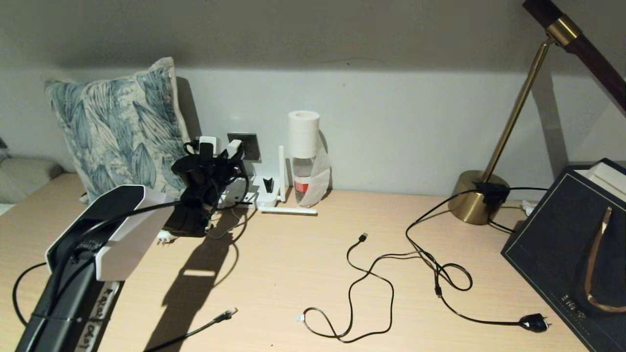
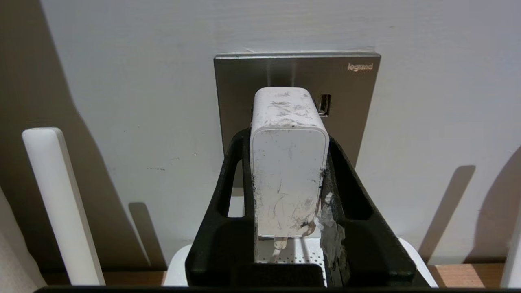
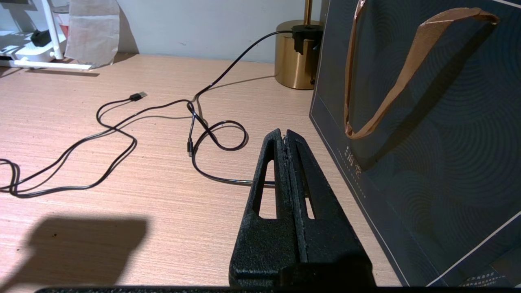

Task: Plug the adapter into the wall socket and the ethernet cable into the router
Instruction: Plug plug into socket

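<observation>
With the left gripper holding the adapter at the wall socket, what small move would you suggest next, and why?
Probably a short straight push toward the wall. The left gripper is shut on the adapter, which sits squarely against the wall socket, but whether it is fully seated cannot be seen. The right gripper rests shut above the desk.

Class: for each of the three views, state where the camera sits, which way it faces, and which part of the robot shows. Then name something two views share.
Head: high, facing down the desk; left arm shows.
Left wrist: behind the left pincer, facing the wall socket; it holds the adapter.
Right wrist: behind the closed right pincer, facing the USB cable.
Shared: head and right wrist show the lamp base.
</observation>
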You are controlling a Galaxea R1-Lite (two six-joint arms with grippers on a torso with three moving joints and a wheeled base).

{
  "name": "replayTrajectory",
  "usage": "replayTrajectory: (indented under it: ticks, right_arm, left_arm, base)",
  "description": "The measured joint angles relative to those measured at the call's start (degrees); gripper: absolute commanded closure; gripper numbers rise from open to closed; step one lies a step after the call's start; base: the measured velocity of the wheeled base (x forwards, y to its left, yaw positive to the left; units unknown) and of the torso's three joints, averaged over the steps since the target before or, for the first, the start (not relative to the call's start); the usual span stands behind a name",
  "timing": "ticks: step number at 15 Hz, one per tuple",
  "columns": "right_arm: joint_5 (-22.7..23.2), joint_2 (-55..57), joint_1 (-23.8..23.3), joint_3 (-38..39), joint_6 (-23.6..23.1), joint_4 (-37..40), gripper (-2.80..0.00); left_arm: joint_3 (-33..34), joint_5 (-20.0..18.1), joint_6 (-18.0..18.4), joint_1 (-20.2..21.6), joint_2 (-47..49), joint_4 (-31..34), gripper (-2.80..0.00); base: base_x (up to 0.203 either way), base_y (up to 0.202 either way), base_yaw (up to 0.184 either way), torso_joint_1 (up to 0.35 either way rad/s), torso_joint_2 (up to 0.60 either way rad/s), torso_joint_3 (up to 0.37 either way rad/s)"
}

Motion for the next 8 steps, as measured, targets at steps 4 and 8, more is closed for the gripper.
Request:
replayTrajectory:
  ticks: [4,8]
  right_arm:
    - [0.0,0.0,0.0,0.0,0.0,0.0,0.0]
    - [0.0,0.0,0.0,0.0,0.0,0.0,0.0]
  left_arm:
    - [-0.6,0.0,0.0,0.1,0.4,0.5,0.0]
    - [-0.8,-0.2,0.0,0.0,0.5,1.4,0.0]
  base:
    - [0.0,0.0,0.0,0.0,0.0,0.0]
    - [0.0,0.0,0.0,0.0,0.0,0.0]
